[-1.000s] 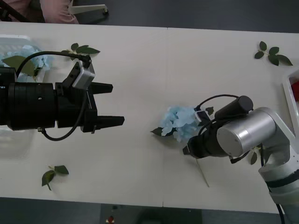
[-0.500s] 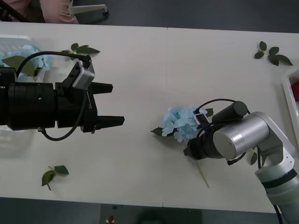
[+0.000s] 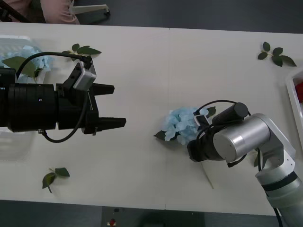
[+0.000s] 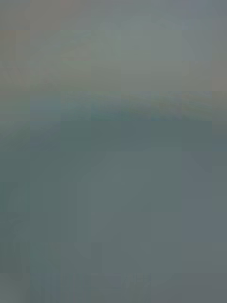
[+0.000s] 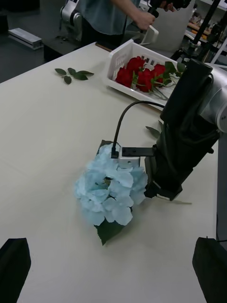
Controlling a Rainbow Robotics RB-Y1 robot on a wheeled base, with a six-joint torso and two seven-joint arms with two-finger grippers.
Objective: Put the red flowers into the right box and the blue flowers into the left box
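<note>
A pale blue flower (image 3: pixel 182 125) lies on the white table right of centre, its stem running toward the near edge. My right gripper (image 3: pixel 193 150) is pressed down beside the flower head (image 5: pixel 111 189), over the stem; its black wrist (image 5: pixel 179 137) hides the fingers. My left gripper (image 3: pixel 111 105) hovers open to the left of the flower, well apart from it, with nothing between its black fingertips (image 5: pixel 14 258). More blue flowers (image 3: pixel 35 59) lie in the left box (image 3: pixel 9 40). The red flowers (image 5: pixel 142 75) lie in the right box (image 5: pixel 118 59), whose edge (image 3: pixel 291 94) shows at the far right.
Loose green leaf sprigs lie at the back left (image 3: pixel 85 48), back right (image 3: pixel 277 54) and near left (image 3: pixel 54 176). The flower's thin stem (image 3: pixel 207 177) reaches toward the near table edge.
My right arm has shifted slightly toward the near edge and settled lower by the flower head; the flower nudged a little. The left arm has not moved.
</note>
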